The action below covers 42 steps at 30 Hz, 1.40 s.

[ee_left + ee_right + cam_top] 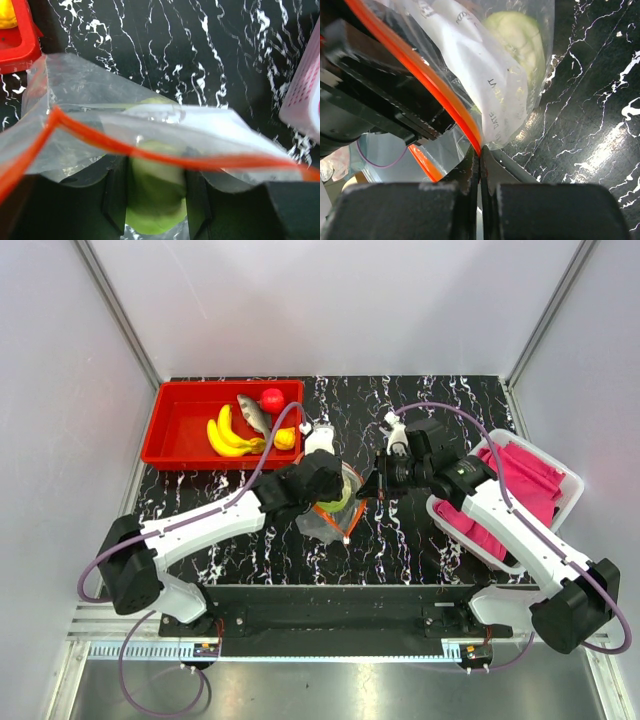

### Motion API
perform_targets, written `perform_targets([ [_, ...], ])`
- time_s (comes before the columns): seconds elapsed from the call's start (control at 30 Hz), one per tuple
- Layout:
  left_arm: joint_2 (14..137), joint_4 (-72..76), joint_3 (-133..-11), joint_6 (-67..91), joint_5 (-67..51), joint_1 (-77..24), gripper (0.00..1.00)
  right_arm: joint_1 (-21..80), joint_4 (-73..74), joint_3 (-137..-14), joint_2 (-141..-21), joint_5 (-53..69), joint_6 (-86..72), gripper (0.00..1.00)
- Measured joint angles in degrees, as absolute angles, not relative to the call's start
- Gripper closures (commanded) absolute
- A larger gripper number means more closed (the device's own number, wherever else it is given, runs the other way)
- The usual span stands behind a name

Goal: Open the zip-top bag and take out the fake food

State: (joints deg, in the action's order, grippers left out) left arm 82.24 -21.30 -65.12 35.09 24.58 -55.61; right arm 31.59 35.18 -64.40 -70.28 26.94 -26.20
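Observation:
The clear zip-top bag (328, 523) lies mid-table with its orange-red mouth pulled open. A green piece (338, 502) of fake food is inside it. My left gripper (325, 490) reaches into the mouth, and in the left wrist view its fingers close on either side of the green piece (155, 190), under the zip strip (100, 142). My right gripper (368, 490) is shut on the bag's zip edge (479, 145) and holds it up. The green piece also shows through the plastic in the right wrist view (515, 35). The bananas (228, 435), fish (253, 412), red fruit (272, 398) and yellow-orange fruit (285, 438) lie in the red tray.
The red tray (175, 430) stands at the back left; its corner shows in the left wrist view (20, 40). A white bin (570, 490) of pink cloth (520, 480) stands at the right.

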Motion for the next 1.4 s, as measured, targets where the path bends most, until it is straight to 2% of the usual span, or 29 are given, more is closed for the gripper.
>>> perform_targets([
  [0.3, 81.8, -23.7, -68.1, 45.1, 25.8, -55.6, 1.0, 32.4, 34.6, -64.1, -70.3, 25.7, -27.2, 1.0],
  [0.53, 76.4, -25.4, -67.9, 54.0, 22.4, -54.7, 1.0, 32.7, 32.3, -62.9, -70.4, 20.6, -27.4, 1.0],
  [0.8, 67.3, -20.9, -58.7, 60.5, 14.7, -51.4, 1.0, 33.7, 27.7, -60.4, -70.6, 18.8, -27.9, 1.0],
  [1.0, 59.1, -6.7, -46.1, 56.6, 8.2, -49.2, 1.0, 34.7, 26.8, -60.1, -70.6, 19.7, -28.6, 1.0],
  [1.4, 56.6, 1.0, -44.3, 38.1, -4.1, -47.1, 1.0, 34.9, 30.0, -63.1, -70.8, 20.5, -27.0, 1.0],
])
